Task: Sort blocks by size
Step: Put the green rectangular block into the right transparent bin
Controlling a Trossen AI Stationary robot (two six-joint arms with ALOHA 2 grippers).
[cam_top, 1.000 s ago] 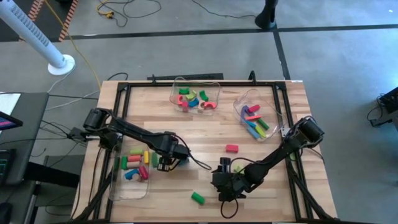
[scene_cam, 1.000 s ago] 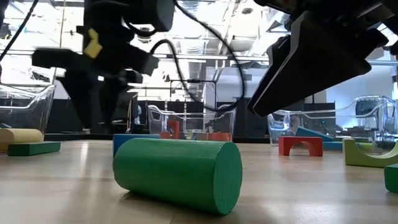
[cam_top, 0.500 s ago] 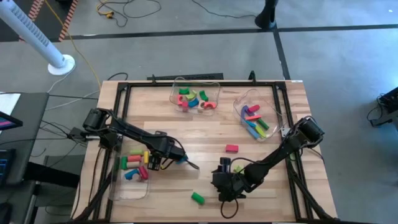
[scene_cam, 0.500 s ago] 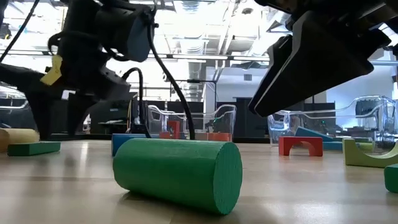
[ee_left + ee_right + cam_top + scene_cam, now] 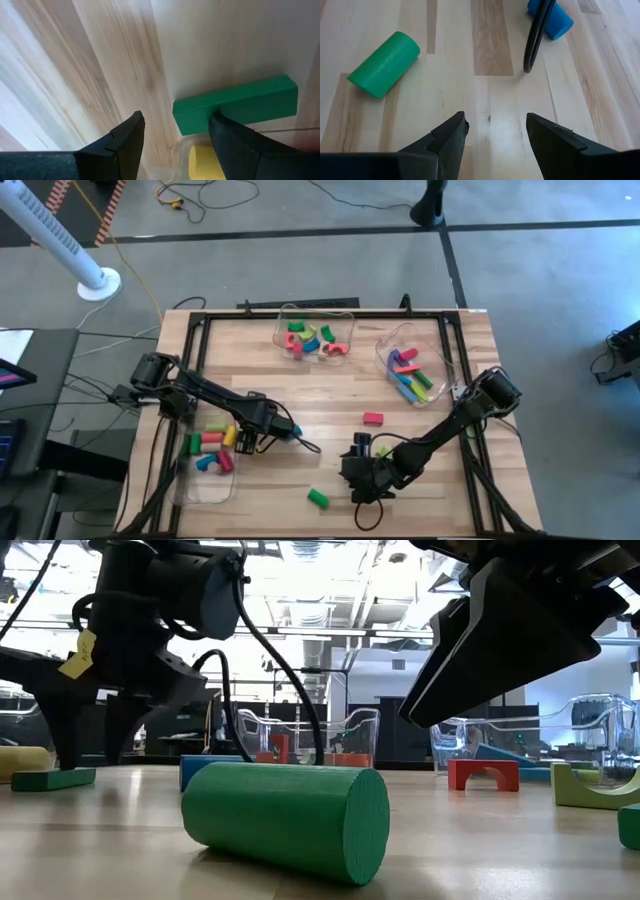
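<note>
Left claw (image 5: 172,145): spread wide, empty, over a green bar (image 5: 235,104) at the left bin's (image 5: 205,485) edge; risks hitting the bin wall.

Right claw (image 5: 495,132): wide, empty, above bare worktop (image 5: 490,100); green cylinder (image 5: 384,64) may roll if nudged.

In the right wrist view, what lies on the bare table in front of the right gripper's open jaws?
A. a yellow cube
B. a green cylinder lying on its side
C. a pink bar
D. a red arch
B: a green cylinder lies on its side on the wood beyond the empty right gripper.
</note>
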